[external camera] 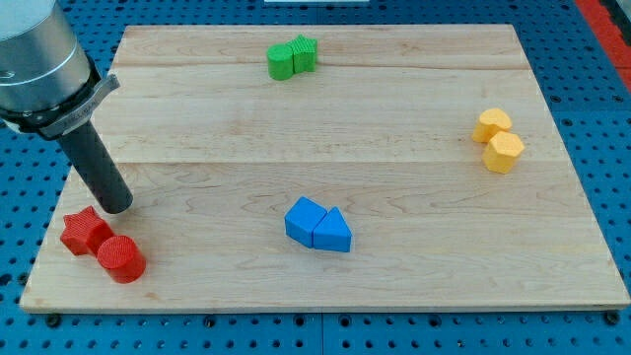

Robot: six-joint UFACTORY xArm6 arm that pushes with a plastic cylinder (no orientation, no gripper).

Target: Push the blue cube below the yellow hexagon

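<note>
The blue cube (304, 219) lies at the bottom centre of the wooden board (325, 118), touching a blue triangular block (333, 232) on its right. The yellow hexagon (504, 152) sits near the view's right edge, touching another yellow block (491, 124) just above it. My tip (115, 206) rests on the board at the view's left, far left of the blue cube and just above the red star.
A red star (84, 231) and a red cylinder (120, 258) sit at the bottom left, right below my tip. Two green blocks (292, 56) touch each other at the top centre. A blue pegboard surrounds the board.
</note>
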